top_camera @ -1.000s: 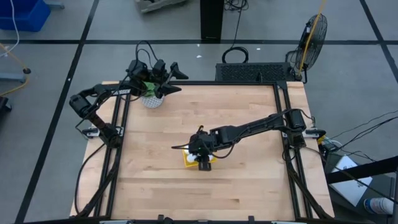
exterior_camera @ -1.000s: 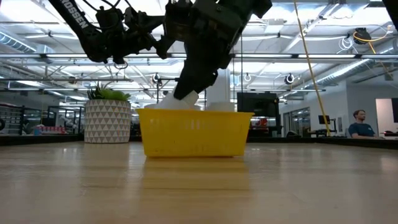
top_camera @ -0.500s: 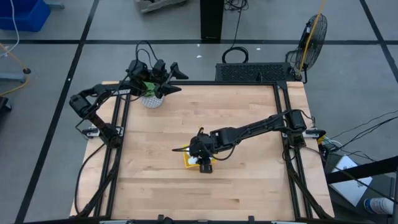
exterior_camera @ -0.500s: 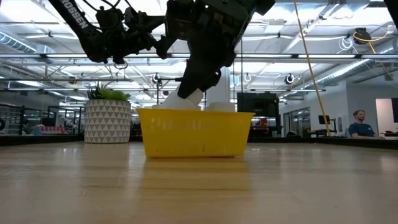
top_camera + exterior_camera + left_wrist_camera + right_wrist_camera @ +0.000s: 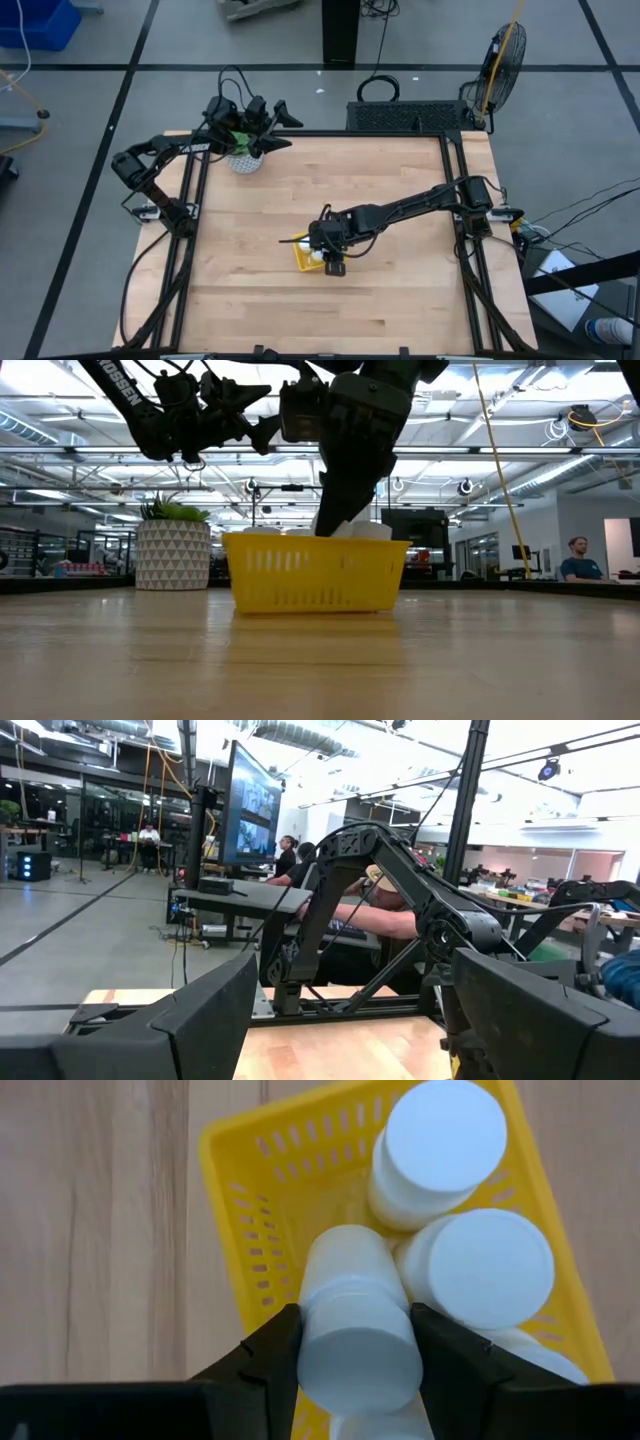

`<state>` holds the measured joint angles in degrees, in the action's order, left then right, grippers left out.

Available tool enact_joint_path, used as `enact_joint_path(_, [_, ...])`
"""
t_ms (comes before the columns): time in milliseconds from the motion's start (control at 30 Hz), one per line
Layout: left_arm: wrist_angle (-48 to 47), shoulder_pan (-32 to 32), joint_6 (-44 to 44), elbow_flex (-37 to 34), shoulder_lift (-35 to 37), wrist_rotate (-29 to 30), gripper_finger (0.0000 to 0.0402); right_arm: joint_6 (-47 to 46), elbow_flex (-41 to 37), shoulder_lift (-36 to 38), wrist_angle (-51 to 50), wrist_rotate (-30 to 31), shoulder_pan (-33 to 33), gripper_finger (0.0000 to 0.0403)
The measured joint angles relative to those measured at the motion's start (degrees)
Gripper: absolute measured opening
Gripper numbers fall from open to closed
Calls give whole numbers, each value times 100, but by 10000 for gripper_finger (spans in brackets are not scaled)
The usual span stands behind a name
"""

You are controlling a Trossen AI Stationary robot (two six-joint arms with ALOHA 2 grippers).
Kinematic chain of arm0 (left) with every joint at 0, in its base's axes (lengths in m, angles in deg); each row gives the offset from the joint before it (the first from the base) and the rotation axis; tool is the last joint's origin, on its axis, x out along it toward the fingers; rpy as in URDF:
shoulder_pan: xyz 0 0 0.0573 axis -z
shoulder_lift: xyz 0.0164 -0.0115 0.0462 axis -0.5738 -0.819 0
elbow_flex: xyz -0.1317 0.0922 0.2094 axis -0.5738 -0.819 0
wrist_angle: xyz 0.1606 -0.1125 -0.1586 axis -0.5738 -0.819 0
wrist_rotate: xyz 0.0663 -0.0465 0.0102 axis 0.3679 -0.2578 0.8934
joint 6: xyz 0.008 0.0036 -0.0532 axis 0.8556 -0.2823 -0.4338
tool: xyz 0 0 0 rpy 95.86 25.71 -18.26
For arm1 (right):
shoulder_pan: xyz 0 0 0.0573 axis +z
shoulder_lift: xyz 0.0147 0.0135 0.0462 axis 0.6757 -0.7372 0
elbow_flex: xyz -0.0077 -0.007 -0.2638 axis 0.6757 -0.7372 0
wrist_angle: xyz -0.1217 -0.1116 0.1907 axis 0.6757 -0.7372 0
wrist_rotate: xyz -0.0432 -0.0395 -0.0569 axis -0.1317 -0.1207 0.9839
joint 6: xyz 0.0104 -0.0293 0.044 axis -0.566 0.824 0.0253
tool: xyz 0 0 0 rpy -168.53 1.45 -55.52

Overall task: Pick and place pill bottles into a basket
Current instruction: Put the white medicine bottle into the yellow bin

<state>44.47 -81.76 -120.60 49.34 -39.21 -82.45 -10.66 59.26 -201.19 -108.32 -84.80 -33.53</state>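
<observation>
One pill bottle [image 5: 355, 1330] is clamped between the two dark fingers [image 5: 262, 1355] of your right hand [image 5: 326, 257], which sits directly over the basket [image 5: 240, 1240]. The held bottle points down into the basket, its lower end below the rim in the bare corner. Just beside it, two more pill bottles [image 5: 440, 1150] stand upright with caps up, touching each other, and part of another shows at the basket's near end. In the low view the right hand [image 5: 345, 510] reaches to the yellow rim, with white caps just visible above it.

The basket rests near the middle of the wooden surface [image 5: 400, 300]. Your left hand [image 5: 262, 125] waits well apart at the far corner, above the plant pot [image 5: 240, 160], fingers spread and empty.

Judged risks from here:
- The held bottle is close to its neighbours. Releasing while it leans may let it tip onto them.
- Lateral motion before release could push the light basket across the surface.
- Withdrawing with the fingers only partly spread may lift the bottle back out.
</observation>
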Motion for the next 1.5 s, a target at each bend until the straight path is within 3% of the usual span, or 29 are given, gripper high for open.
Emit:
enact_joint_path(800, [1,0,2,0,0,0,340,-64,2,0,53,-331,94,149])
enact_joint_path(1500, [0,0,2,0,2,0,340,227,2,0,353,-355,203,184])
